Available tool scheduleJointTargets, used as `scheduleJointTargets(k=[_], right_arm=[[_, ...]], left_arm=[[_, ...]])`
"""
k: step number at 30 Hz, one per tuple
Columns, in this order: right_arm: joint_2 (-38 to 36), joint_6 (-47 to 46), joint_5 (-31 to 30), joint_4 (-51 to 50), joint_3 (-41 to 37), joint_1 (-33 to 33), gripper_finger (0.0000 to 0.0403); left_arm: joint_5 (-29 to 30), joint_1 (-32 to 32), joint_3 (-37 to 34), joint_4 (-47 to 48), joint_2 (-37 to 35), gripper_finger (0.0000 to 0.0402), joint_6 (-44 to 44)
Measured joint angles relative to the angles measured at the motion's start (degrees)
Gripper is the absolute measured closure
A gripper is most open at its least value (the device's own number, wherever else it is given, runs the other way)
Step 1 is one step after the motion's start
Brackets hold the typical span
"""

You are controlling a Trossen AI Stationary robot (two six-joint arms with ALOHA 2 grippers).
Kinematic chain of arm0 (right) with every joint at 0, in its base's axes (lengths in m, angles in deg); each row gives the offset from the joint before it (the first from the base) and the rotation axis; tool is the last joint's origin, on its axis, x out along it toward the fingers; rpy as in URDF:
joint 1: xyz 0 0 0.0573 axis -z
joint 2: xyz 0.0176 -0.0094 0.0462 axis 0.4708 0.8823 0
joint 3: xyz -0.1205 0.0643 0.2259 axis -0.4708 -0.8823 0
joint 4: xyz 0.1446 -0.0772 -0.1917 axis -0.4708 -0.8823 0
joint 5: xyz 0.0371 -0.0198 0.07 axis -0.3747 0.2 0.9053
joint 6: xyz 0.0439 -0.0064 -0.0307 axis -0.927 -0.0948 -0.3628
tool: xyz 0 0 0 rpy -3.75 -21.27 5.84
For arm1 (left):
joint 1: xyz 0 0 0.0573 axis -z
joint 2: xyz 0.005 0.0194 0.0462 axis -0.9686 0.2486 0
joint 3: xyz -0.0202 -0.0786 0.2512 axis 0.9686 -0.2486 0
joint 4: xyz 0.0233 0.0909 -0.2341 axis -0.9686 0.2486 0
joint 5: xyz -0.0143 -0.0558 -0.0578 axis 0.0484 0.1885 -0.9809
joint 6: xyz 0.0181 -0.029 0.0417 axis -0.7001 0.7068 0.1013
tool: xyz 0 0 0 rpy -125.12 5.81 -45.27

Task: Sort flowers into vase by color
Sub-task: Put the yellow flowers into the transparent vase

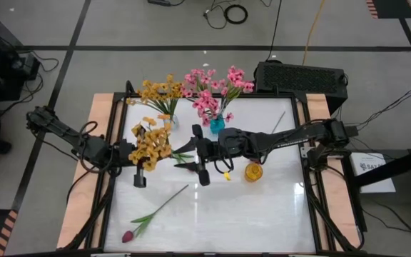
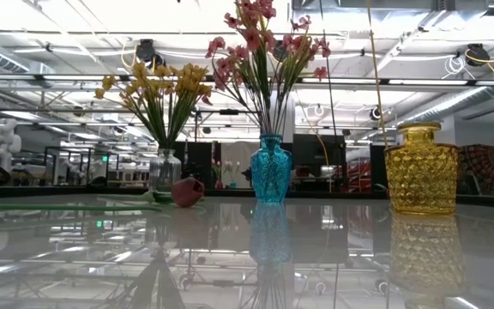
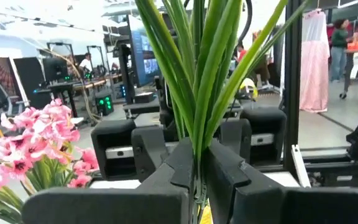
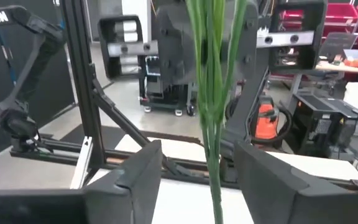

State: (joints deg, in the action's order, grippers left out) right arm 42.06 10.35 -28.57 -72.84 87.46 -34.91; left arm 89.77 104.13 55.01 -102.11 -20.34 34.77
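Observation:
My left gripper (image 1: 154,158) (image 3: 197,171) is shut on a yellow-orange spray (image 1: 152,143) above the middle of the table. My right gripper (image 1: 193,153) (image 4: 197,177) faces it and is open. Its fingers stand on either side of the spray's green stems (image 4: 213,155) without touching them. More yellow sprays stand in a clear vase (image 1: 171,120) (image 2: 165,167). Pink sprays stand in a teal vase (image 1: 217,124) (image 2: 271,170). A yellow glass vase (image 1: 253,172) (image 2: 421,167) holds nothing. A magenta tulip (image 1: 155,210) lies flat on the table, its bud (image 1: 128,235) (image 2: 187,190) near the front left. My left gripper pinches the spray's bundle of green stems (image 3: 197,155) between its two fingers, below the fanning leaves. The fingers come level from the table's left and lie across the stems. The spray is lifted clear of the table, its blossoms (image 1: 150,141) close by the gripper.
The three vases stand along the far half of the white table (image 1: 262,214), the yellow one right of centre under my right arm. A black box (image 1: 302,75) sits beyond the far right edge. The near right part of the table is bare.

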Motion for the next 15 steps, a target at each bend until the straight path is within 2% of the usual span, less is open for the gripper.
scheduleJointTargets(k=[3,9,15], right_arm=[[0.0,-0.4,-0.9,0.0,0.0,0.0,0.0246],[0.0,-0.3,-1.2,0.1,0.0,0.0,0.0336],[0.2,0.2,-1.5,0.6,0.1,0.1,0.0391]], left_arm=[[0.0,0.0,0.0,-0.6,0.3,0.0376,-0.7],[0.1,0.0,0.0,-1.4,0.3,0.0375,-2.4],[0.0,0.0,0.0,-2.9,0.4,0.0375,-3.2]])
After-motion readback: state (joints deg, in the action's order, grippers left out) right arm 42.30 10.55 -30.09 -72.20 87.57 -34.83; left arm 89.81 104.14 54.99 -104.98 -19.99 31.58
